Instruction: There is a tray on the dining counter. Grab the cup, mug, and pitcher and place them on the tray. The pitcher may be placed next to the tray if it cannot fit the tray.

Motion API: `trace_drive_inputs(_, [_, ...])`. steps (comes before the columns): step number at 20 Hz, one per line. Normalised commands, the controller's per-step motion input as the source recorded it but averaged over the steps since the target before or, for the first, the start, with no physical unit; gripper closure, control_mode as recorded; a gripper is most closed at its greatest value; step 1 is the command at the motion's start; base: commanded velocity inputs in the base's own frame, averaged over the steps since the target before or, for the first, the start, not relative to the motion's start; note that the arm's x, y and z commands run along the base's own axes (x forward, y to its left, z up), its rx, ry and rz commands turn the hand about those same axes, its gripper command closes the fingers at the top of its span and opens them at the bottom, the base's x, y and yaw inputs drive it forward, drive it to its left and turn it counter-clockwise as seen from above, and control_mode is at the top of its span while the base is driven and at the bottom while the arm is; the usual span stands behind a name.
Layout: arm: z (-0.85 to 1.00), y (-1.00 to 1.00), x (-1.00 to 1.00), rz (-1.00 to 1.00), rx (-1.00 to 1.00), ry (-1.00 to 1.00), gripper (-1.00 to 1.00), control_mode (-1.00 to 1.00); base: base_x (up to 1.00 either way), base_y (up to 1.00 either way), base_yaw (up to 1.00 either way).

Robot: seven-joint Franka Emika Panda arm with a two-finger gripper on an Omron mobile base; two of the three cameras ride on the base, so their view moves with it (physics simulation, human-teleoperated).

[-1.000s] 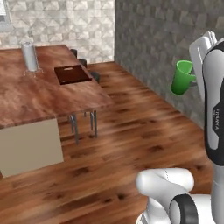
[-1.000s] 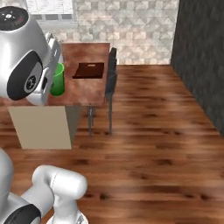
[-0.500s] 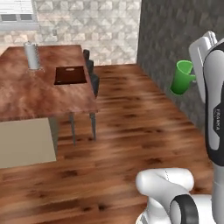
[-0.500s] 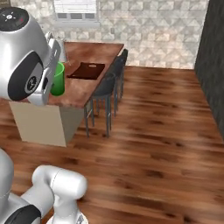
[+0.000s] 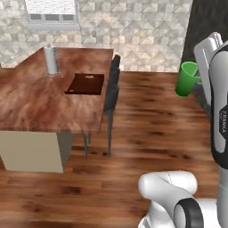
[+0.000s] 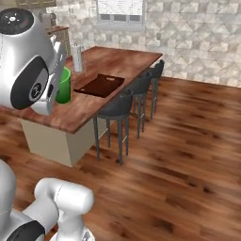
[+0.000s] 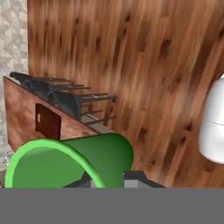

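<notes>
Left base view: cup point(image 5: 187, 79) carried at arm, at 3 o'clock, well apart from dining worktop point(image 5: 40, 100). Tray point(image 5: 86, 83) bare; pitcher point(image 5: 50, 59) just beside it at 10 o'clock.

Right base view: tray point(image 6: 100, 85) holds nothing; mug unseen.

Hand view: claw point(image 7: 114, 180) clamped on cup point(image 7: 72, 159). All three placements remain.

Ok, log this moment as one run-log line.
fingers: shut on cup | cup: carried above floor | tray: bare, on dining counter | pitcher: beside tray
</notes>
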Motion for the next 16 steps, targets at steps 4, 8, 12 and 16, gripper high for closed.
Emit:
trace_drive_inputs(4, [0.00, 0.00, 0.00, 0.00, 0.00, 0.00, 1.00, 1.00, 0.83, -0.67, 0.45])
trace_drive_inputs(8, [0.00, 0.00, 0.00, 0.00, 0.00, 0.00, 1.00, 1.00, 0.86, -0.76, 0.48])
trace_drive_inputs(12, [0.00, 0.00, 0.00, 0.00, 0.00, 0.00, 1.00, 1.00, 0.72, -0.78, 0.51])
trace_drive_inputs(16, [0.00, 0.00, 0.00, 0.00, 0.00, 0.00, 1.00, 1.00, 0.66, -0.75, 0.54])
